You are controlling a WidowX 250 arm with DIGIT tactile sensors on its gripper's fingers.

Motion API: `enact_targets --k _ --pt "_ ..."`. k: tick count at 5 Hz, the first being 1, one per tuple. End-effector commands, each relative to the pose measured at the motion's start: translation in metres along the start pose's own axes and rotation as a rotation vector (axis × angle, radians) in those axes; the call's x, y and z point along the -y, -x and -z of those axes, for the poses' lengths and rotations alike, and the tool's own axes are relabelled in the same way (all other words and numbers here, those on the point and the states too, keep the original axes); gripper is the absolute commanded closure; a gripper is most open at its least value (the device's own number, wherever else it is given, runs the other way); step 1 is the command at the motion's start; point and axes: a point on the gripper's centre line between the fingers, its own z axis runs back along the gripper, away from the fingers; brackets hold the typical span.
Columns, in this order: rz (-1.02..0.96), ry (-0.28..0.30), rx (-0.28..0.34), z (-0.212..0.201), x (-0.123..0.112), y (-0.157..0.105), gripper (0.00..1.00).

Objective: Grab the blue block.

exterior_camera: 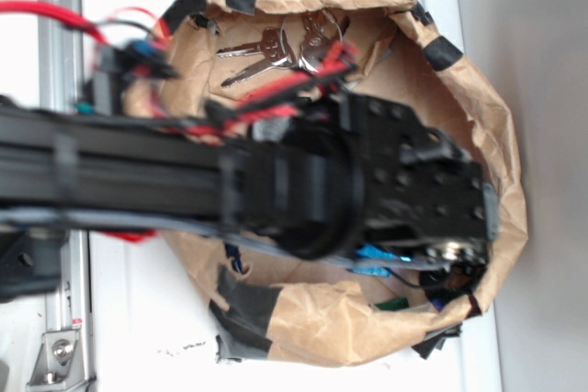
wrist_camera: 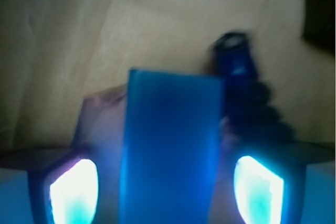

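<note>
White table [exterior_camera: 138, 319]; taped brown paper bag [exterior_camera: 312, 319] on it.

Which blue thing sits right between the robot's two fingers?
The blue block, flat, bright and straight-edged, lies between the gripper fingers. The dark navy ridged object lies off to its right, outside them.

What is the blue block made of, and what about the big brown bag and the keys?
The blue block looks like painted wood or plastic: flat, smooth, evenly blue, though blurred. The bag looks like brown paper, crinkled and creased, with dark tape on its rim. The keys look like metal, grey and shiny.
</note>
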Motion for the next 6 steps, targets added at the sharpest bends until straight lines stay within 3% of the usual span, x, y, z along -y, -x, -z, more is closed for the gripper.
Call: enact_targets --k 1,3,4,5,6 --pt "0.021 -0.027 0.009 0.019 0.0 0.017 1.0" --pt "0.416 0.058 0.195 -0.037 -0.038 -0.013 1.0" --pt "0.668 0.096 0.22 -0.081 -0.051 -0.039 1.0" --pt "0.913 0.189 0.15 -0.129 -0.048 -0.061 1.0" --pt "1.136 0.113 0.103 -0.153 -0.029 -0.063 1.0"
